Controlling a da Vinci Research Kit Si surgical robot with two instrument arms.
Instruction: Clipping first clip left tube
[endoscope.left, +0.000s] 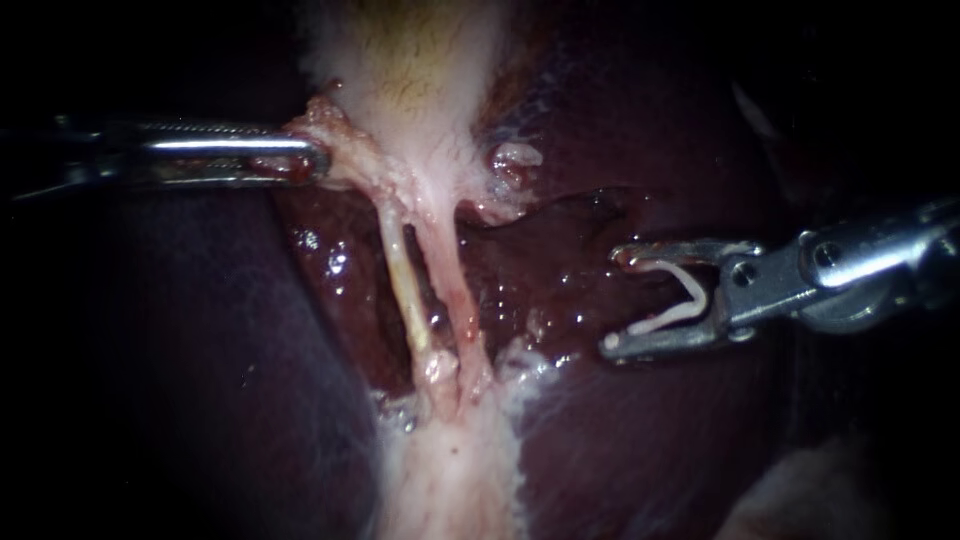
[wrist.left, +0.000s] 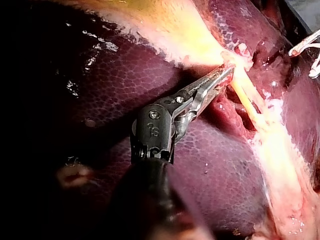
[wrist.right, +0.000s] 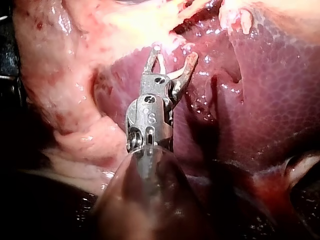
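Two tubes run down from the pale gallbladder (endoscope.left: 410, 70): the yellowish left tube (endoscope.left: 405, 290) and the pinker right tube (endoscope.left: 452, 295). My left instrument (endoscope.left: 312, 160) is shut on the ragged tissue where the tubes leave the gallbladder, holding it toward the left. My right instrument (endoscope.left: 614, 300) hovers over the liver well to the right of both tubes, touching neither. Its jaws stand wide apart with a white clip (endoscope.left: 680, 300) seated between them, its open end facing the tubes. The left wrist view shows the left instrument (wrist.left: 225, 75) gripping beside the yellowish tube (wrist.left: 246, 95).
Dark, wet liver (endoscope.left: 620, 130) lies on both sides of the tubes. Pale fatty tissue (endoscope.left: 450, 470) continues below where the tubes join. In the right wrist view, the right instrument (wrist.right: 173, 54) is over the liver (wrist.right: 270, 100), with pink tissue (wrist.right: 65, 75) beside it.
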